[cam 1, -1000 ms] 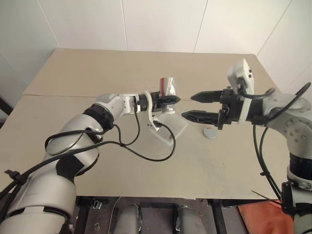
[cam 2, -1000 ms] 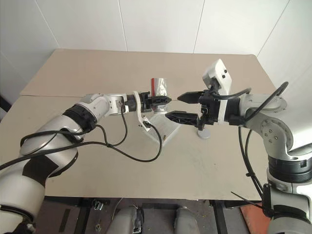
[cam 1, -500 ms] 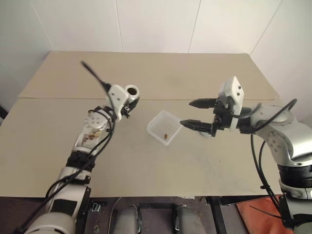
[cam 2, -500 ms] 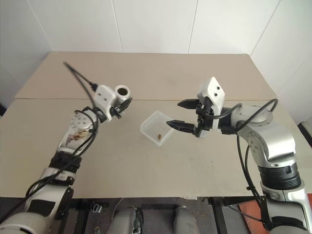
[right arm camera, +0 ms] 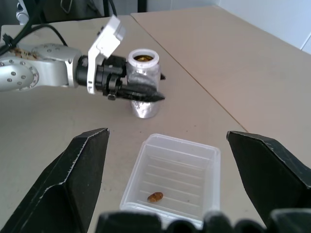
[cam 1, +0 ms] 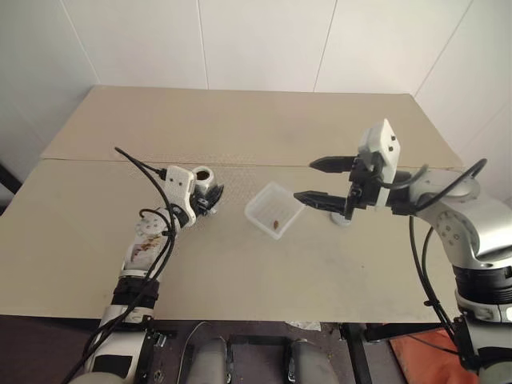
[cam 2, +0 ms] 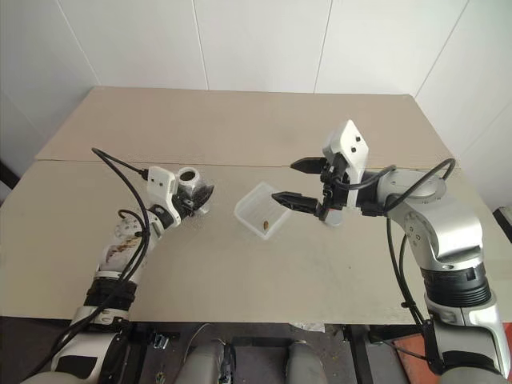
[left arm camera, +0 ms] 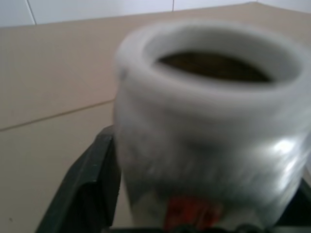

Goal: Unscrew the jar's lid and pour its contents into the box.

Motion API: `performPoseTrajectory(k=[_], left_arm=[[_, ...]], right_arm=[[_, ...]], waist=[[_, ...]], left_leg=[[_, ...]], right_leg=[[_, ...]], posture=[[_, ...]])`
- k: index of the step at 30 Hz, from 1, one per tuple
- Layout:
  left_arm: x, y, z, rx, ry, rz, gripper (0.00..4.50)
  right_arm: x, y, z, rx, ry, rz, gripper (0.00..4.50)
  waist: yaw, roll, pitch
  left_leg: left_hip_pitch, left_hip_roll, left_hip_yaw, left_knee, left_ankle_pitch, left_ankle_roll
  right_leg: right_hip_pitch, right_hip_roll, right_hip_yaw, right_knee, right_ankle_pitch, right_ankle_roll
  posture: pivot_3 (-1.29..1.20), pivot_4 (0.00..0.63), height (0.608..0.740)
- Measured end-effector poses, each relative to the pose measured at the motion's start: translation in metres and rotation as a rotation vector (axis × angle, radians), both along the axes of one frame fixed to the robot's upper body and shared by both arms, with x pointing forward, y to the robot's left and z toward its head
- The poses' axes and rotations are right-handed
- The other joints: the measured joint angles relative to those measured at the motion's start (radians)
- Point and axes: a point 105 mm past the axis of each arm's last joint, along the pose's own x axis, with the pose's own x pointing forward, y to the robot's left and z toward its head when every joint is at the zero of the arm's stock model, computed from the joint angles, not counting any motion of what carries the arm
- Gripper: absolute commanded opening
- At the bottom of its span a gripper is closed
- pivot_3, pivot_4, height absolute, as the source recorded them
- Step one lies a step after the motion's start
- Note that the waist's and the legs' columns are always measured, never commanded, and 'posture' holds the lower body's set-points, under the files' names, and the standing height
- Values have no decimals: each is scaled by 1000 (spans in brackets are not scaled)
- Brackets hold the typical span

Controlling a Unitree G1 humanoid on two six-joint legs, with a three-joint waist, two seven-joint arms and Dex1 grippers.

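jar (right arm camera: 142,82) between left gripper (right arm camera: 138,94) fingers (upright)

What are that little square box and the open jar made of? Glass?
Probably plastic, both. The box looks thin, whitish and see-through: its ribbed base and a tiny brown piece show through the walls. The jar has a cloudy white rim and a shiny, silvery-looking body; foil or a label is possible.

Bare test room: plain beige table (cam 1: 240,120), white panelled walls (cam 1: 264,40), no furnishings.
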Motion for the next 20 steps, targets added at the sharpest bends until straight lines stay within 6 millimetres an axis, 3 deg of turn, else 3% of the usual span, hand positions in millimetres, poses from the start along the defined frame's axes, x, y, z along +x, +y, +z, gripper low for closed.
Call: performPoseTrajectory(k=[1,6,10,12,14,17,20], left_arm=[[-3,2,-3,5,6,-2,4458],[-39,18,-12,79,30,-34,4484],[-84,44,-3,127,56,-64,4484],[-114,69,12,181,68,-87,4484],[-134,80,41,206,13,-142,4484],[-159,79,68,217,-34,-273,4484],[-166,71,74,183,-30,-341,4484]], right_arm=[[-1,1,0,0,0,3,4500],[-2,0,0,-6,3,2,4500],[-4,-6,-6,-14,19,3,4500],[-5,-23,-17,-33,52,-23,4500],[-3,-40,-27,-40,72,-50,4500],[-5,-53,-42,-48,90,-58,4500],[-7,-61,-46,-67,107,-76,4500]], waist=[[-1,0,0],[-10,0,0],[-14,-1,0],[-19,-1,0],[-9,-1,0],[0,2,-2],[1,3,-2]], left_leg=[[0,0,0,0,0,0],[1,1,-5,-3,0,0],[2,3,-6,-4,0,0],[2,3,-6,-5,0,-1],[3,2,-7,-5,0,-1],[6,2,-5,-5,0,-1],[6,2,-5,-5,0,-1]], right_leg=[[0,0,0,0,0,0],[-1,0,1,0,0,0],[-1,0,2,-1,0,-1],[-1,-1,2,-1,-1,-1],[0,-2,1,-1,-1,-2],[2,-2,1,-3,-5,-6],[2,-1,2,-2,-4,-6]], posture=[[0,150,740],[0,150,740],[0,150,740],[0,150,740],[0,150,740],[0,150,740],[0,150,740]])
